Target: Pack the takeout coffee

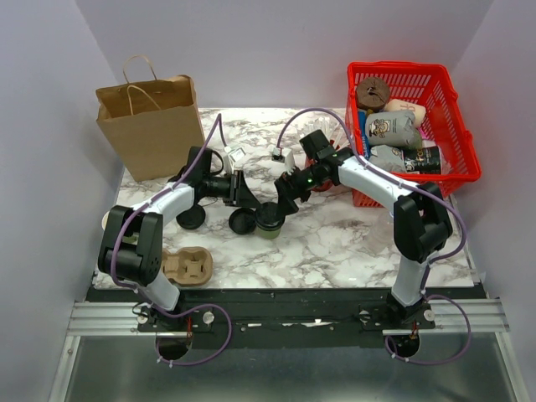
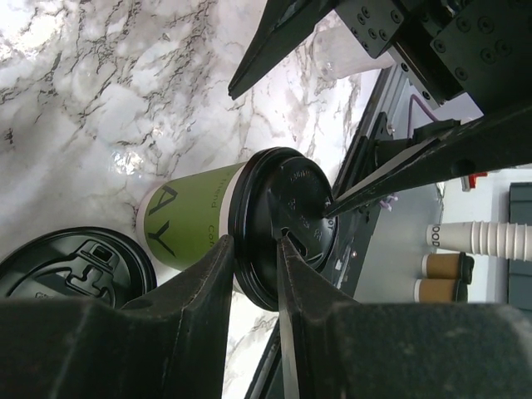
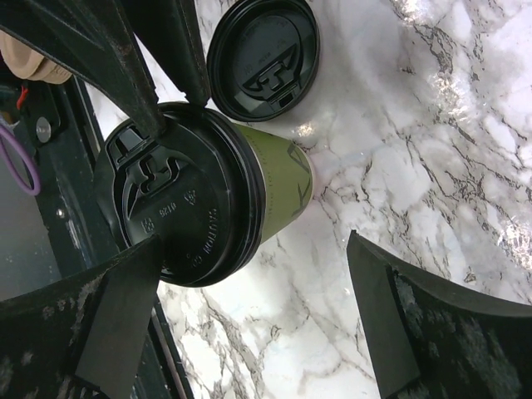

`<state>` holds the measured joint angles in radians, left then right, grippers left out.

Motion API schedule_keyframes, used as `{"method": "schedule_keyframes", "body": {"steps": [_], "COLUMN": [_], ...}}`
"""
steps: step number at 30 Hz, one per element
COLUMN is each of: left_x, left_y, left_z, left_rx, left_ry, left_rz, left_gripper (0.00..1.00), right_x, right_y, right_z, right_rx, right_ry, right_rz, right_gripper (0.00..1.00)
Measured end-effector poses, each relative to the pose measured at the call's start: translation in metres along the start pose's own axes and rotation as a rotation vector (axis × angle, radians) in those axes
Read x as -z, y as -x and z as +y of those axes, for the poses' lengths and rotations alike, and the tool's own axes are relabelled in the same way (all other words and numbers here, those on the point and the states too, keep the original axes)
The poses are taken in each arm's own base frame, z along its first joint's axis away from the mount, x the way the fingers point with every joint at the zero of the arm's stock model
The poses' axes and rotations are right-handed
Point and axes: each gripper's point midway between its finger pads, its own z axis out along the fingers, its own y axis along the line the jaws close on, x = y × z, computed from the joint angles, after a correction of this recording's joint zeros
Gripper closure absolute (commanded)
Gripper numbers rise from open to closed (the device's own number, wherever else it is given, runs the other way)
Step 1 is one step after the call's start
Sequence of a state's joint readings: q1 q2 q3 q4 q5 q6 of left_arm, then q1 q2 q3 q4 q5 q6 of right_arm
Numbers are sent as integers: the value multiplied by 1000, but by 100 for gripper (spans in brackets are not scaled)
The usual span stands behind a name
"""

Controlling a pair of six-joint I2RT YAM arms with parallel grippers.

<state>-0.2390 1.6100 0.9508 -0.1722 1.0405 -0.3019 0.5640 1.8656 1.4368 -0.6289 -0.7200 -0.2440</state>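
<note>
The takeout coffee (image 1: pixel 269 228), an olive-green paper cup (image 2: pixel 187 216) with a black lid (image 3: pixel 179 208), stands upright on the marble table just in front of both grippers. My left gripper (image 2: pixel 253 243) pinches the lid's rim: one finger lies against the cup's side under the rim and the other rests on the lid's top. In the top view it comes in from the left (image 1: pixel 251 203). My right gripper (image 3: pixel 253 241) stands wide open over the cup from the other side (image 1: pixel 283 201). One of its fingers (image 3: pixel 116 307) is by the lid and the other (image 3: pixel 391 316) is well away over bare marble.
A loose black lid (image 1: pixel 243 222) lies flat beside the cup, and another (image 1: pixel 191 218) sits further left. A brown paper bag (image 1: pixel 151 126) stands at the back left. A cardboard cup carrier (image 1: pixel 186 266) lies near the front left edge. A red basket (image 1: pixel 456 167) of packets fills the back right.
</note>
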Motion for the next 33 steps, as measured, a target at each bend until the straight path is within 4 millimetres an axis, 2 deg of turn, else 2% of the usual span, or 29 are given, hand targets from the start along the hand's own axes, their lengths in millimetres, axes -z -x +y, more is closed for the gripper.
{"method": "schedule_keyframes", "body": {"steps": [14, 17, 21, 24, 33], "left_x": [-2, -2, -1, 1, 12], "left_y": [-4, -4, -4, -3, 16], "left_z": [-2, -2, -3, -6, -26], "left_rx": [-53, -59, -67, -80, -150], "left_ry": [-100, -99, -93, -71, -59], "left_rz": [-28, -24, -25, -29, -69], "left_gripper": [69, 65, 54, 50, 46], "right_x": [-4, -3, -2, 2, 22], "right_y": [-3, -1, 1, 4, 21], "right_z": [8, 8, 9, 10, 24], "right_rx": [43, 62, 71, 85, 198], "right_ry": [46, 42, 39, 34, 58], "right_rz": [-66, -80, -88, -99, -164], "right_gripper": [2, 2, 0, 0, 0]}}
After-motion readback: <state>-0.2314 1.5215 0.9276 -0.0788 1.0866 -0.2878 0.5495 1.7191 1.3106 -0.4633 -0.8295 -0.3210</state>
